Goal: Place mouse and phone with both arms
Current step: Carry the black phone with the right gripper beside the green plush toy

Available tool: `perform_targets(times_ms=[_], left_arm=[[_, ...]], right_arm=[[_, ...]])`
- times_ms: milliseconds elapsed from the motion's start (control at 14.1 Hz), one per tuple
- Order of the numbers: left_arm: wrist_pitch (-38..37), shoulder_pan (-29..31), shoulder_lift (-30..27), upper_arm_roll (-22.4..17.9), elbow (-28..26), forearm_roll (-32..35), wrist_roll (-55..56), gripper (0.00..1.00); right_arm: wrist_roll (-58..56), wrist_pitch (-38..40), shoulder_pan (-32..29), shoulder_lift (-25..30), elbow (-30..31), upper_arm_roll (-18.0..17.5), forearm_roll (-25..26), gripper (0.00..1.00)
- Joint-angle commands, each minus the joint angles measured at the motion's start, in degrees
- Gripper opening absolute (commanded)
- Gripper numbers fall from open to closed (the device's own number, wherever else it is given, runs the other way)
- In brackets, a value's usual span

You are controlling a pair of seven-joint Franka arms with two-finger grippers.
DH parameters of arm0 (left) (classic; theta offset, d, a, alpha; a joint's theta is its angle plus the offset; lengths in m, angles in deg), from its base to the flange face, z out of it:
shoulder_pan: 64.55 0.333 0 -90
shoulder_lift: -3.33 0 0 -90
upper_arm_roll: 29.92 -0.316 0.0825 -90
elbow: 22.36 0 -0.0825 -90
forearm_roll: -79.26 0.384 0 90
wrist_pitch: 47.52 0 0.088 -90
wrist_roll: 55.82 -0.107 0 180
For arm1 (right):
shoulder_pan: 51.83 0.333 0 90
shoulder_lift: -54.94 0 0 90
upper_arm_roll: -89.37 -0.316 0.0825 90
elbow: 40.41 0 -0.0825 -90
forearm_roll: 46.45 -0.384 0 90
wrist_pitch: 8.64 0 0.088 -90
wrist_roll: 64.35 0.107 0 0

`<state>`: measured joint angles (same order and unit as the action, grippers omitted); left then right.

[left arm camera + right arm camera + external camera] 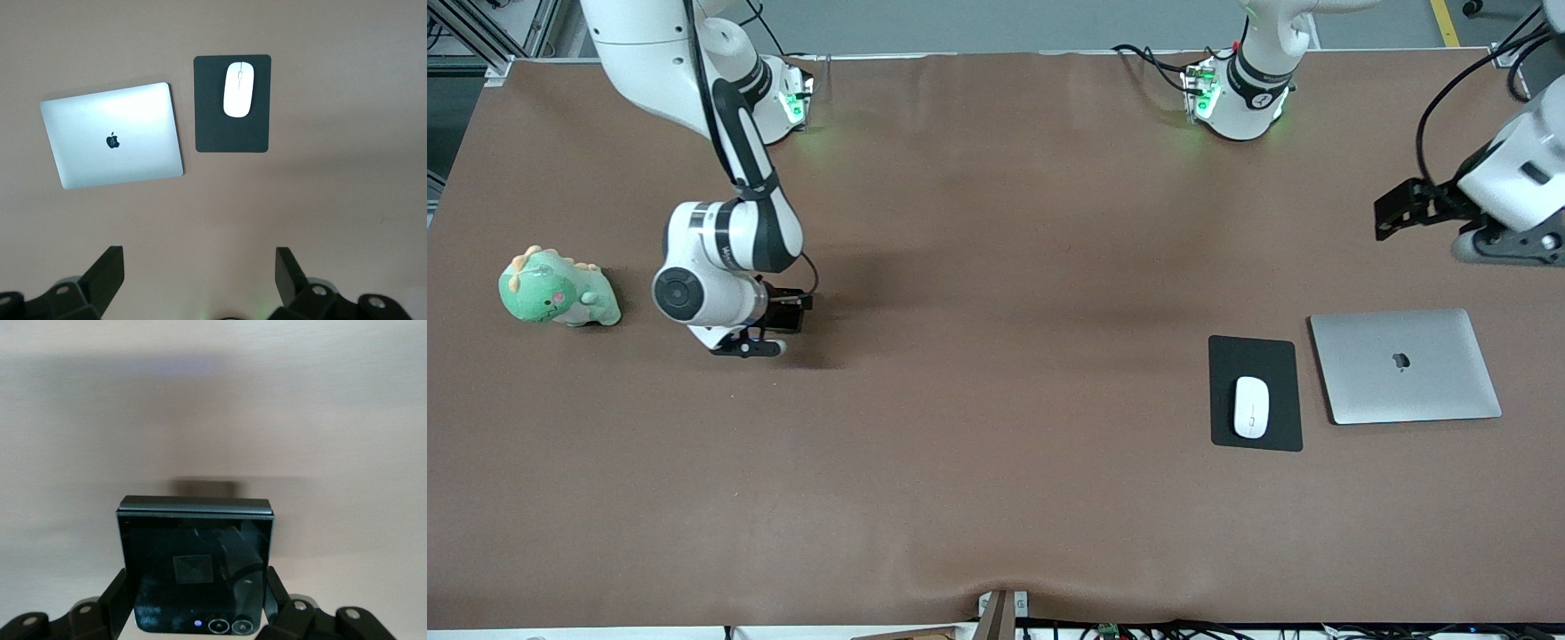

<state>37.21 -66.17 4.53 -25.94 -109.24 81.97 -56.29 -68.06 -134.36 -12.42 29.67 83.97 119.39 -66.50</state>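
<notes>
The white oval mouse (1251, 407) (238, 89) lies on a black mouse pad (1256, 356) (232, 133) toward the left arm's end of the table. My left gripper (1503, 253) (199, 260) hangs open and empty in the air, over the bare table beside the laptop. The glossy black, nearly square phone (195, 563) (790, 311) is clamped by its side edges in my right gripper (197, 587) (783, 316), which is shut on it. It is held low over the bare brown table toward the right arm's end and casts a shadow below it.
A shut silver laptop (1405, 364) (113, 133) lies beside the mouse pad, closer to the left arm's end of the table. A green plush dinosaur (556, 289) sits on the table beside the right arm's wrist. The brown table (996, 267) stretches between the two groups.
</notes>
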Motion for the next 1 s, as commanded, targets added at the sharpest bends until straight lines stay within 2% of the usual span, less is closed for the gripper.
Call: perform_targets(times_ms=[0, 356, 925], left_arm=[[-1.68, -0.67, 0.21, -1.08, 1.89, -1.39, -1.29, 1.00], [-2.29, -1.11, -0.31, -2.14, 1.28, -1.75, -0.15, 1.00], [-1.68, -1.19, -0.05, -1.61, 1.01, -2.01, -2.44, 1.00]], right_arm=[[-5.76, -1.97, -3.10, 1.55, 2.44, 1.36, 0.71, 0.00], [-15.34, -6.02, -11.36, -0.12, 3.94, 1.36, 0.71, 0.00], [-18.44, -10.16, -16.21, -1.53, 6.22, 1.36, 0.71, 0.00]])
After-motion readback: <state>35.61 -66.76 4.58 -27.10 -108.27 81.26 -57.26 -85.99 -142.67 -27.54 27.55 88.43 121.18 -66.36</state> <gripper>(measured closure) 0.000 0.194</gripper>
